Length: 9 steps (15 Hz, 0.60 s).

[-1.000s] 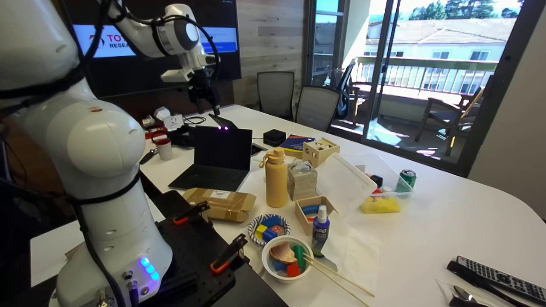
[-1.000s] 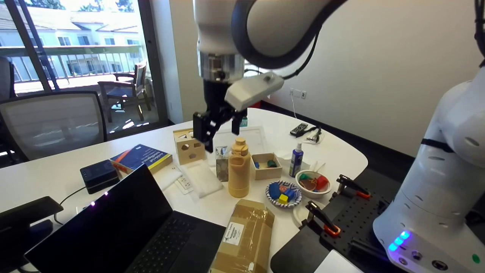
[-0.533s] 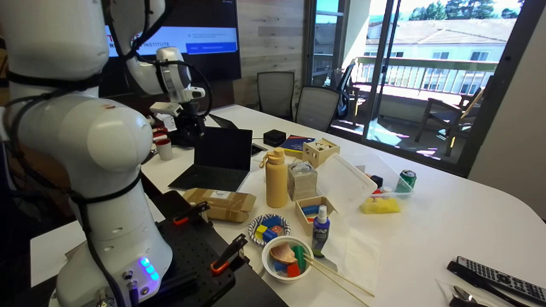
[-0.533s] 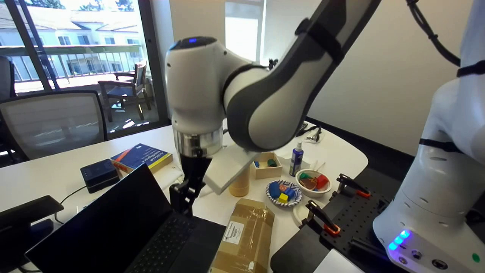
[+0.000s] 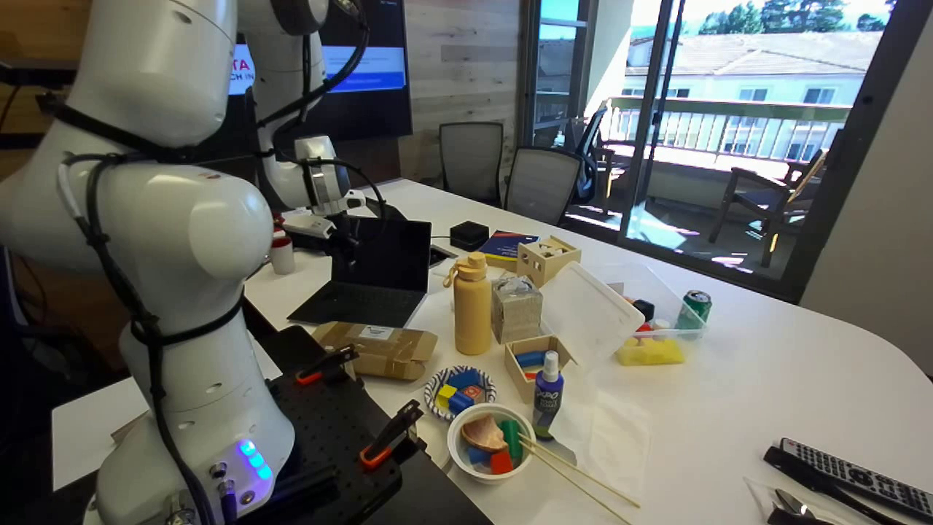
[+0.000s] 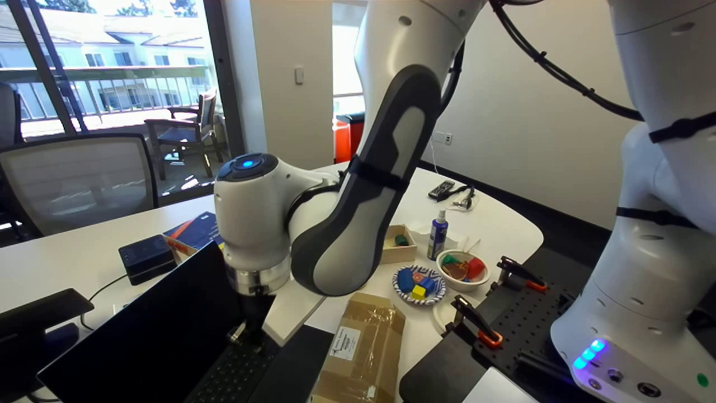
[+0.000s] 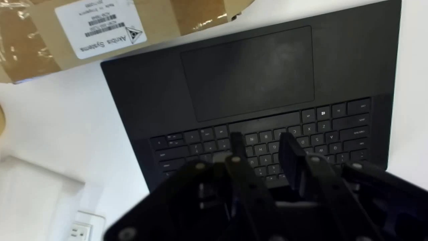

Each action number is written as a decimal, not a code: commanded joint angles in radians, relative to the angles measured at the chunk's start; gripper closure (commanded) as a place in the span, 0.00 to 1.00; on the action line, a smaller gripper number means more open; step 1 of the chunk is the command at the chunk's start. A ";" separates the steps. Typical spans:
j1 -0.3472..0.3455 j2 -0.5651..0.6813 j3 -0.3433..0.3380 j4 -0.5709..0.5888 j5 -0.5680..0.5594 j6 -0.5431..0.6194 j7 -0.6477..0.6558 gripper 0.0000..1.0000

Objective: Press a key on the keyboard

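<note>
The laptop's keyboard (image 7: 317, 137) faces up in the wrist view, its letters upside down, with the wide touchpad (image 7: 254, 73) above it there. In both exterior views the keyboard (image 5: 364, 297) lies in front of the upright dark screen (image 6: 151, 330). My gripper (image 7: 261, 137) hangs over the middle of the keys, pointing down. Its fingers stand partly apart, and several letter keys show in the gap with nothing held. In an exterior view the gripper (image 6: 249, 336) is close to the screen and well above the keys; the tips do not touch them.
A taped cardboard box (image 6: 363, 347) lies along the laptop's front edge. The tall yellow bottle (image 5: 472, 310) stands beside the laptop. Behind the screen are a small black box (image 6: 146, 260) and a book (image 6: 193, 235). A red and white cup (image 5: 281, 255) stands on the laptop's far side.
The arm has swung toward the laptop and come down, so the gripper went from high above the table to lower down, still well above the keyboard. Its fingers stand closer together than a second ago.
</note>
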 commanded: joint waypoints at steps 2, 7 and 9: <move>0.071 0.137 -0.036 0.146 0.115 0.002 -0.120 1.00; 0.122 0.233 -0.079 0.243 0.216 -0.008 -0.210 1.00; 0.137 0.272 -0.101 0.282 0.243 -0.016 -0.237 1.00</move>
